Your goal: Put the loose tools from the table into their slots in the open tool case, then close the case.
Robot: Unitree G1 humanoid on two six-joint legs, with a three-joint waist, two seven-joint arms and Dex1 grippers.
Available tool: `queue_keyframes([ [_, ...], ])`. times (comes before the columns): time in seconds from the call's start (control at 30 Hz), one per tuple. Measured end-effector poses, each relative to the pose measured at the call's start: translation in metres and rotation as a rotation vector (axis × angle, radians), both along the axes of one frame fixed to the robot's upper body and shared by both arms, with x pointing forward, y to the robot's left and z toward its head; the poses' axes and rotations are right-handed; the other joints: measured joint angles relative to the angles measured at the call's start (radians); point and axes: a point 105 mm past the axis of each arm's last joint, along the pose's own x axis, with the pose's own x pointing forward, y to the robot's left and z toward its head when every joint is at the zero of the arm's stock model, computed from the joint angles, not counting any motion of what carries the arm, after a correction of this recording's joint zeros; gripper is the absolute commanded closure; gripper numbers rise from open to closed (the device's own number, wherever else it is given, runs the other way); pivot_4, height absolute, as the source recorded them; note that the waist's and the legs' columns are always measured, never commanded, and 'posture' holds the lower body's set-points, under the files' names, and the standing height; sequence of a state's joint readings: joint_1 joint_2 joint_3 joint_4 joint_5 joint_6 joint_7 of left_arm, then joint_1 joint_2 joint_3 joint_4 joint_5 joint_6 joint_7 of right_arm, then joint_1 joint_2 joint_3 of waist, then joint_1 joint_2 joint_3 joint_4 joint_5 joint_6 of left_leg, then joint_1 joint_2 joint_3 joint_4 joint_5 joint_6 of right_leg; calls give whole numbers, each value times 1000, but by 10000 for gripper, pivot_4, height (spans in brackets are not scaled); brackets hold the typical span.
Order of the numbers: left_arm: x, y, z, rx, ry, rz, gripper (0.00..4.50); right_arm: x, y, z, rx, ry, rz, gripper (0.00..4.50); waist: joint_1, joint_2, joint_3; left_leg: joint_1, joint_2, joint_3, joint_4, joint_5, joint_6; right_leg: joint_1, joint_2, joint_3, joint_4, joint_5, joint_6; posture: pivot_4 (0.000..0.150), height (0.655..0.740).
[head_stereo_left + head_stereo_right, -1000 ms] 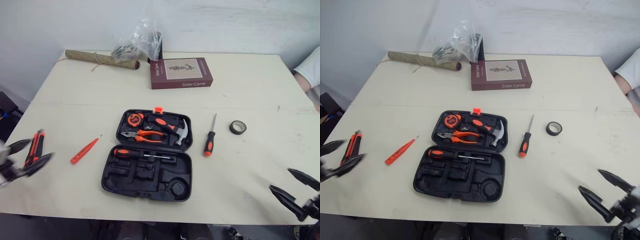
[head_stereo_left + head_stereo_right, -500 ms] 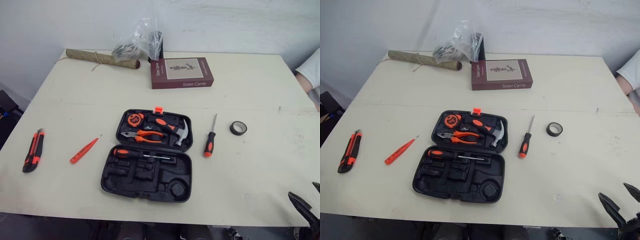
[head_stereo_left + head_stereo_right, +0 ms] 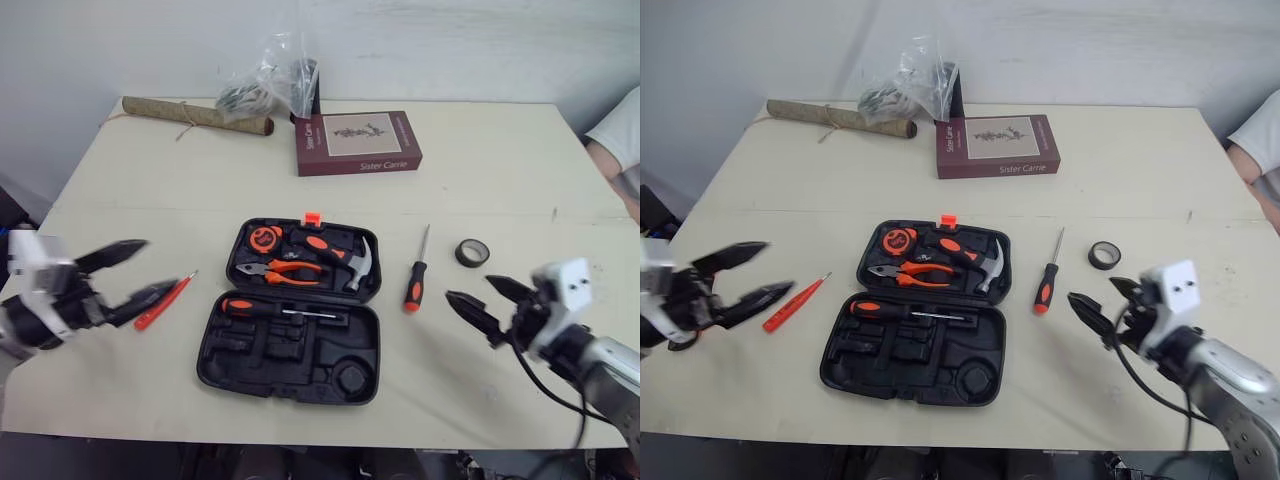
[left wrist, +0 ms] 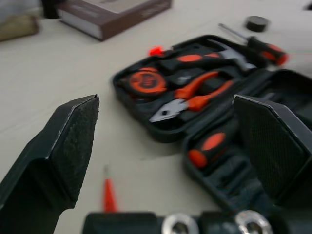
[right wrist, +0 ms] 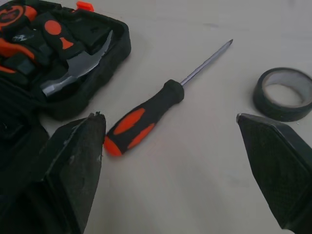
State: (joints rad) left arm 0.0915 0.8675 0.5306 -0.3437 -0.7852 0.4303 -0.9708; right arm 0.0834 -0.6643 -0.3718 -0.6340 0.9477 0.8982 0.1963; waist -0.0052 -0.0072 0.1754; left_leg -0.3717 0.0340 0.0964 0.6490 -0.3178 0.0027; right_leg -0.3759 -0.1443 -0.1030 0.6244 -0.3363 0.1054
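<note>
- Grippers, anyone got a clear look? From my spot the lower finger of the left gripper (image 3: 160, 265) crosses the red tester pen (image 3: 788, 310), so part of it is covered.

- Yeah, both are spread wide with nothing in them. Left one hangs over the left side of the table (image 3: 480, 170). The right gripper (image 3: 467, 288) is just right of the loose screwdriver (image 3: 414, 288), near the black tape roll (image 3: 471, 252). A person's sleeve (image 3: 618, 125) is cut off at the right edge, and I can't tell what's in the plastic bag (image 3: 268, 82) at the back.

- And the tool case (image 3: 290, 350)?

- Black, lying open flat mid-table, orange latch on the far edge. Far half holds a tape measure (image 3: 266, 238), pliers (image 3: 285, 268) and a hammer (image 3: 345, 258). Near half has one orange-handled screwdriver (image 3: 265, 307) seated along its top, with moulded recesses below it.
</note>
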Motion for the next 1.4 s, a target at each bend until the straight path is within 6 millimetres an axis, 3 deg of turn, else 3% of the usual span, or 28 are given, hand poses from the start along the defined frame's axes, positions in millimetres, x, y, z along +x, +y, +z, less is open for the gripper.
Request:
queue_keyframes([
  [0.07, -7, -24, -3, 13, 21, -125, 537, 8, 13, -9, 12, 74, -45, 0, 1, 1, 0, -1, -1, 0, 0, 0, 0, 0, 1, 0, 0, 0, 0, 1500, 7400],
  [0.33, -13, -61, -13, 28, 59, -305, 537, 38, 24, -16, -45, 139, -221, 0, -1, 1, 1, -2, -1, 1, 2, 1, 1, -1, 9, 0, 0, 1, 1, 1500, 7400],
  [0.53, -17, -67, -16, 45, 59, -323, 537, 43, 28, -21, -113, 211, -238, 0, -1, 1, 1, -3, 1, 1, 2, 2, 1, -1, 11, 0, 1, 1, 1, 1500, 7400],
  [0.73, -17, -67, -19, 36, 68, -299, 537, 39, 47, -30, -118, 295, -193, 0, -1, 1, 0, -3, 1, 0, 2, 2, 2, -1, 11, 1, 0, 0, 1, 1500, 7400],
  [1.1, -17, -71, -17, 42, 57, -292, 537, 40, 52, -31, -231, 301, -159, 0, -12, 0, 0, -3, 1, 0, 2, 2, 2, -1, 11, 1, -1, 0, 1, 1500, 7400],
  [1.23, -17, -71, -17, 42, 63, -287, 0, 41, 53, -32, -264, 274, -137, 10235, -22, 0, 0, -3, 1, 0, 2, 2, 2, -1, 11, 0, -1, 1, 1, 1500, 7400],
  [1.3, -16, -71, -17, 41, 63, -287, 0, 43, 54, -33, -267, 259, -130, 21113, -23, 0, 0, -3, 1, 0, 2, 2, 2, -1, 11, 0, 0, 1, 1, 1500, 7400],
  [1.4, -15, -73, -14, 43, 49, -292, 0, 45, 56, -34, -258, 228, -123, 31873, -25, 0, 0, -3, 1, 0, 1, 3, 1, -1, 12, 0, -1, 1, 1, 1500, 7400],
])
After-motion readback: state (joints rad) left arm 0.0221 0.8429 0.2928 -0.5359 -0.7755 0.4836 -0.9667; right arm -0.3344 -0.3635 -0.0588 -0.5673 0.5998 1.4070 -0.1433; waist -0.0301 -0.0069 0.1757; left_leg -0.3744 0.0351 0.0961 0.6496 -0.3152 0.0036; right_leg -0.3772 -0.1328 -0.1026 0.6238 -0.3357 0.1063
